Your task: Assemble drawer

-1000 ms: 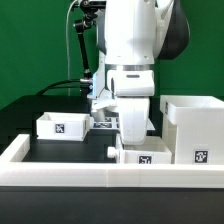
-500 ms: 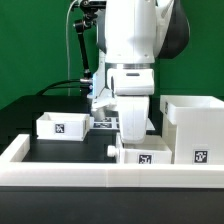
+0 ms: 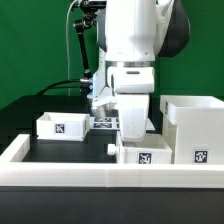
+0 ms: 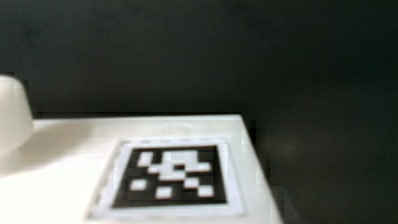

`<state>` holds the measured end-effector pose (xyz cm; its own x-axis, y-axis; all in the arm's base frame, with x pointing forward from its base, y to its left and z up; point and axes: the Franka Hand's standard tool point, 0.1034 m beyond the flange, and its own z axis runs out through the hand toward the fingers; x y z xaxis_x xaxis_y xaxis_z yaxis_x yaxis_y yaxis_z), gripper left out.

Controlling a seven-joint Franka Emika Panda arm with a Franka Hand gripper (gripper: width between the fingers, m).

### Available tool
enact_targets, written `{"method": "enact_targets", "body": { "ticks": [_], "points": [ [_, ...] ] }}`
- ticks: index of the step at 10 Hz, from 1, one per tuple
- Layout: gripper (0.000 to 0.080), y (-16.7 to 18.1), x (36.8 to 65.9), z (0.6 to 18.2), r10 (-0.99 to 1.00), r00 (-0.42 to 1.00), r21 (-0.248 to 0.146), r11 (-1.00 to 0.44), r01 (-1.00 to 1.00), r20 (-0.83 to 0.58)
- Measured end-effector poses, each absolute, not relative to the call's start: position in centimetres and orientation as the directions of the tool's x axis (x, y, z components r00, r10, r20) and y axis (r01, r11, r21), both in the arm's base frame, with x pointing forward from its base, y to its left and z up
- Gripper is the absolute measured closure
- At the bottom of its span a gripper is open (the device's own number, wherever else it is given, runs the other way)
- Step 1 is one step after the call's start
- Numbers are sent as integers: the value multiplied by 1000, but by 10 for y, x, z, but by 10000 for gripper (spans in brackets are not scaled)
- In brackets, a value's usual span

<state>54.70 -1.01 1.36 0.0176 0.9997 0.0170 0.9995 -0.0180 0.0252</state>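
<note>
Now, exterior view: the arm [image 3: 130, 40] stands mid-scene with its wrist pointing straight down. The gripper [image 3: 131, 138] sits low at the near box [image 3: 143, 156], in front of its back rim. The fingertips are hidden by the gripper body and the box wall, so I cannot see whether the jaws are apart, together or clamped on the rim. The far box [image 3: 60, 126] rests open side up on the black table [image 3: 40, 150], toward the exterior view's left and well apart from the gripper. The housing [image 3: 194, 128] stands at the exterior view's right, just beside the near box; whether they touch is unclear. A strip of the marker board [image 3: 100, 122] shows between the far box and the gripper. The border wall [image 3: 70, 172] runs across the front. Against the pictures from a second and half a second back, the arm and near box have risen slightly; the far box and housing are in the same places. Wrist view: blurred. A white face [image 4: 71, 150] carrying a tag [image 4: 173, 175] fills the lower part, with dark table beyond. A pale rounded shape [image 4: 15, 120] at the edge I cannot identify, and no fingers show clearly. Judgement: the arm is paused or creeping at the near box, probably already gripping its rim. Neither box is in the housing yet, so assembly is at an early stage.
</note>
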Motion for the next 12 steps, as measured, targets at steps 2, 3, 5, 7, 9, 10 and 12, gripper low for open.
{"method": "enact_targets", "body": {
  "ticks": [2, 3, 5, 7, 9, 10, 12],
  "points": [
    [758, -9, 545, 12, 1000, 15, 22, -15, 1000, 17],
    [758, -6, 543, 11, 1000, 11, 18, -11, 1000, 17],
    [758, -3, 542, 11, 1000, 8, 17, -9, 1000, 18],
    [758, -2, 541, 11, 1000, 6, 18, -6, 1000, 19],
    [758, -2, 541, 11, 1000, 11, 18, -11, 1000, 19],
    [758, -2, 540, 11, 1000, 12, 18, -12, 1000, 19],
    [758, -2, 540, 11, 1000, 12, 17, -13, 1000, 19]
  ]
}}
